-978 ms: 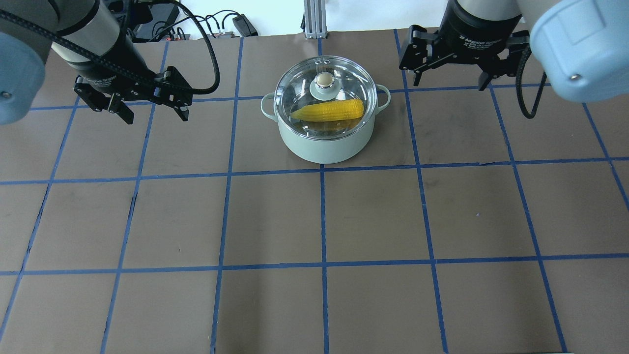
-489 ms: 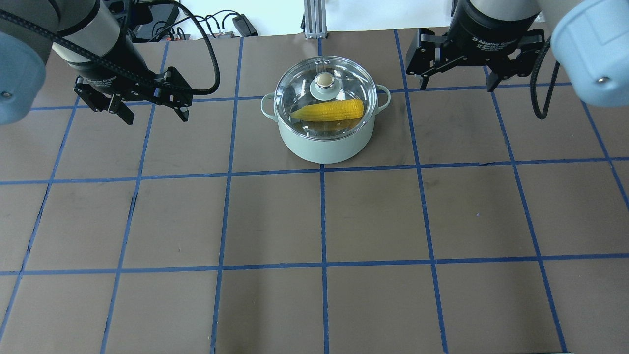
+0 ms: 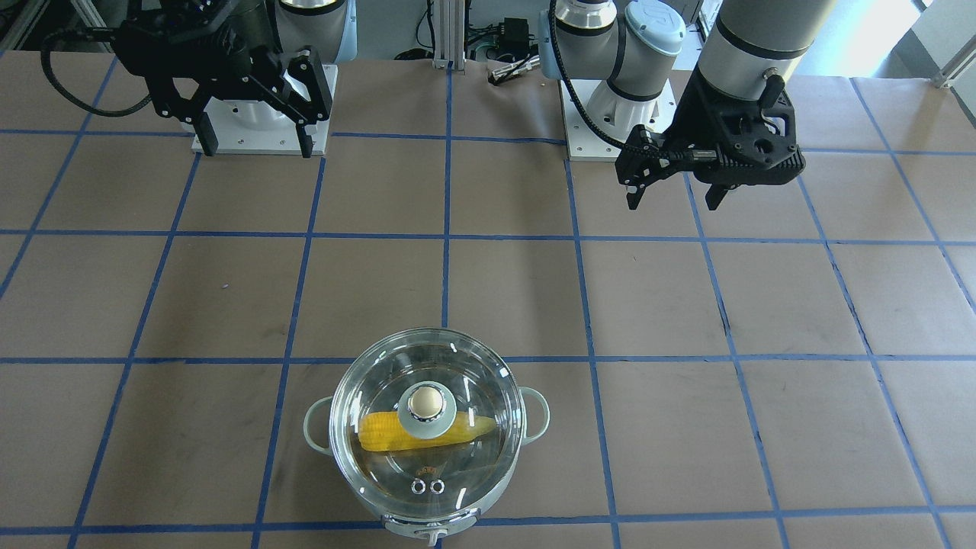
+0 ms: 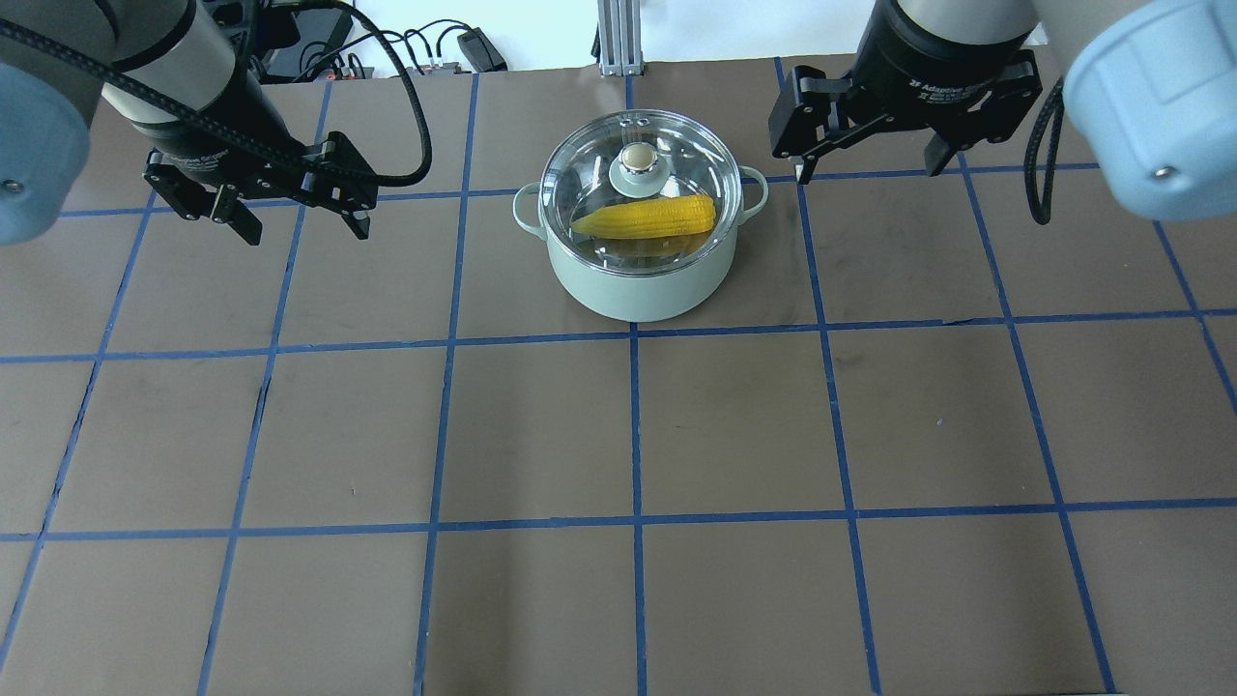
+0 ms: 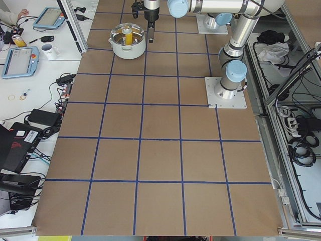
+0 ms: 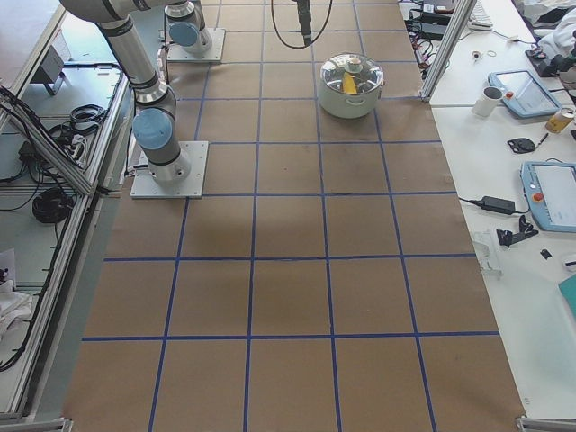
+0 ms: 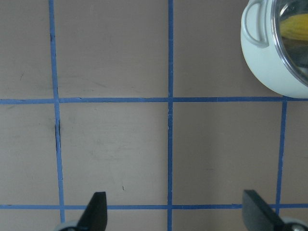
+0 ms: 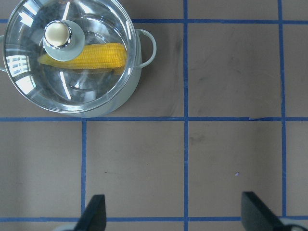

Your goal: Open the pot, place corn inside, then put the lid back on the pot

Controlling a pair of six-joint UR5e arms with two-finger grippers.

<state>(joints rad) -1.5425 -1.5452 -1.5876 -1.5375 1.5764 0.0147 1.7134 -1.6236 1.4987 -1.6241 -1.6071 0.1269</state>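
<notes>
Seen from over the robot's shoulders, a brown table (image 4: 541, 435) is marked into squares by blue tape lines (image 4: 633, 425).

At far left, the left gripper (image 4: 307, 232) hangs above the table with its two black fingers spread wide and nothing between them. A black cable (image 4: 417, 106) loops from its wrist. Bare table surface separates it from the pot.

In the middle, toward the far edge, stands the pot (image 4: 633, 285), pale mint green, with a small loop handle on each side. The lid (image 4: 580, 174), a clear glass dome, sits on the pot's rim, its beige knob (image 4: 638, 157) at the centre. Behind the table's far edge are a metal post (image 4: 615, 39) and loose cables (image 4: 445, 48).

The corn (image 4: 646, 217) lies inside the pot under the glass, so the lid is between it and both grippers. From across the table, the knob and its pale green base cover the middle of the ear. Its long axis runs side to side, slightly tilted. The tapered tip points toward the robot's left and the blunt end toward its right.

At far right, the right gripper (image 4: 867, 169) hangs high above the table, well away from the pot, fingers wide apart and empty.
</notes>
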